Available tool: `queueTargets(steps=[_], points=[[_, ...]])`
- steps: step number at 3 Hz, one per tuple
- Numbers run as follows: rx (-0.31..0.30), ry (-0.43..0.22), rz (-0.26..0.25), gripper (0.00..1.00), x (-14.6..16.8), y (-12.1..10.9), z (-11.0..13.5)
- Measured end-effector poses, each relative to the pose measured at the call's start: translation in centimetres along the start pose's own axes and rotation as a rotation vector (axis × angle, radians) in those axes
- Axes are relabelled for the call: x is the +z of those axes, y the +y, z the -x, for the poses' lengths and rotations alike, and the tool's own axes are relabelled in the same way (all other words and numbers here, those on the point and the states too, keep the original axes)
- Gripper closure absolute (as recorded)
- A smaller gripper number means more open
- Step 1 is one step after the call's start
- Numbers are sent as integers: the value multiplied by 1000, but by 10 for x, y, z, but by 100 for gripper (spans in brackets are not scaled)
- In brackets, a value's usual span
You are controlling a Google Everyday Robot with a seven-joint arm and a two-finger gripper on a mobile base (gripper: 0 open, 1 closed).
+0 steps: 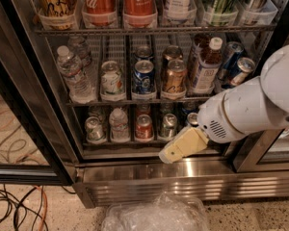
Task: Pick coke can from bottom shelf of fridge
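Observation:
The coke can [144, 127], small and red with a silver top, stands in the middle of the bottom shelf [120, 144] of the fridge [53, 105], between a bottle and another can. My gripper [170, 153], on a beige tip at the end of the white arm [250, 105], reaches in from the right. It hangs in front of the shelf's steel lip, just below and right of the coke can, and is not touching it. The arm hides the right end of the bottom shelf.
A bottle and a silver can flank the coke can. On the rack above stand a water bottle [75, 74], a blue can [143, 78] and a copper can [175, 79]. Tall Coca-Cola cans [139, 4] stand higher up. A crumpled clear plastic bag [154, 214] and cables [14, 211] lie on the floor.

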State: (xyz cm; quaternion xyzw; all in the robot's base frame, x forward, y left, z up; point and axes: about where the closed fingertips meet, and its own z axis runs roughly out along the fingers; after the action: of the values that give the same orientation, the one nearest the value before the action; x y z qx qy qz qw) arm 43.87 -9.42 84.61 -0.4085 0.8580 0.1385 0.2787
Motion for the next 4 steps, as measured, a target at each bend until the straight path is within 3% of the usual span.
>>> queueTargets(steps=[1, 2, 4], points=[[-2, -1, -1, 0, 0, 0, 0], [43, -69, 36, 0, 21, 7, 4], [222, -272, 147, 0, 109, 68, 10]])
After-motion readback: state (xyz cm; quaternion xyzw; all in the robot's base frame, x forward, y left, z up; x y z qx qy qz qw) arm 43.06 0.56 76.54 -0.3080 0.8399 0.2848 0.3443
